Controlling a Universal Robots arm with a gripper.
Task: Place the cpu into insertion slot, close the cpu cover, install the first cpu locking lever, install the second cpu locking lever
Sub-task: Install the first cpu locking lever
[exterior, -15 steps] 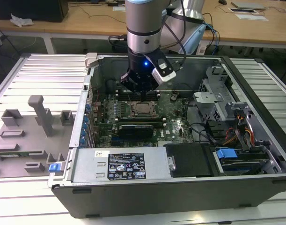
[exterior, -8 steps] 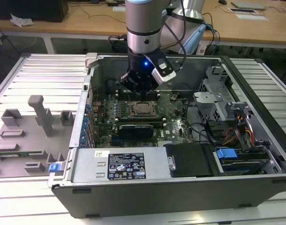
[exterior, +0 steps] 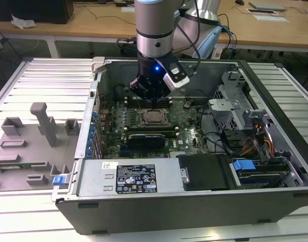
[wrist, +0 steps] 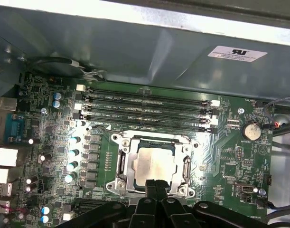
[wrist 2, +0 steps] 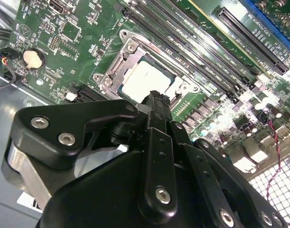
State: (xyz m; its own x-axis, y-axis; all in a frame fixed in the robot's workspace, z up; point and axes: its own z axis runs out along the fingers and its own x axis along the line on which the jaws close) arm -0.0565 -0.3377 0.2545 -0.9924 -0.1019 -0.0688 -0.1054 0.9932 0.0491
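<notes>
A: Where is the cpu [wrist: 155,165]?
B: It sits flat in the insertion slot [wrist: 154,144], pale metal top up. The cpu cover [wrist: 122,164] lies down around it, and the top shows through the cutout.
A: How would it handle?
B: Judged light, thin and rigid, with a smooth, slippery top and likely a fragile underside. It is best taken by two opposite edges, not the face. The cover looks like stiff, thin sheet metal, so it should be pressed on the frame.
A: Which way does it point?
B: It is square, so it has no real long axis. Its edges run parallel and square to the memory slots [wrist: 145,102].
A: And the gripper [wrist: 157,184]?
B: Its fingers are pinched together with nothing between them. The tip is over the cpu and its cover, but contact cannot be told.
A: The levers?
B: Too thin to judge.
A: What is around it?
B: The green motherboard [wrist: 230,156], inside the open computer case [exterior: 194,201].
</notes>
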